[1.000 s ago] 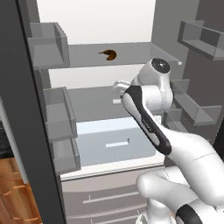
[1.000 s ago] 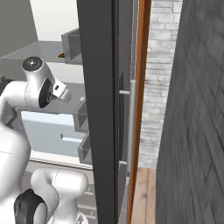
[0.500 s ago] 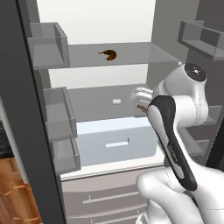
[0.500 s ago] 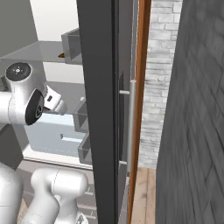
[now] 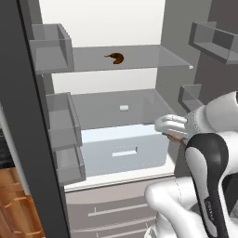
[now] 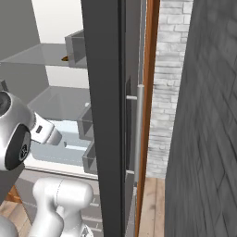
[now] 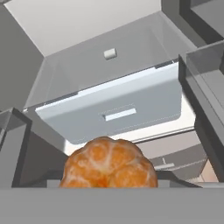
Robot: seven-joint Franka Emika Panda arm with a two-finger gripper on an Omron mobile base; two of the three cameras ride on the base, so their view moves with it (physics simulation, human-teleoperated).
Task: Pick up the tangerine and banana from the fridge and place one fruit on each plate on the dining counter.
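Hand view: tangerine (image 7: 108, 164) sits right at my fingers, jaws part closed around it, so I've got it. Arm has swung back and right in the last second; gripper (image 5: 173, 135) now out front of the pale drawer (image 5: 123, 151), clear of the fridge (image 5: 28, 121) shelves. Banana (image 5: 115, 57) unmoved on the upper shelf. Small white block (image 5: 124, 108) on the middle shelf. Judging: first fruit extracted, next is carrying it to a plate.

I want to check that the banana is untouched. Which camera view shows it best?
The left base view: the banana lies in plain sight on the fridge's upper shelf. In the right base view just a small brown sliver peeks past a door bin.
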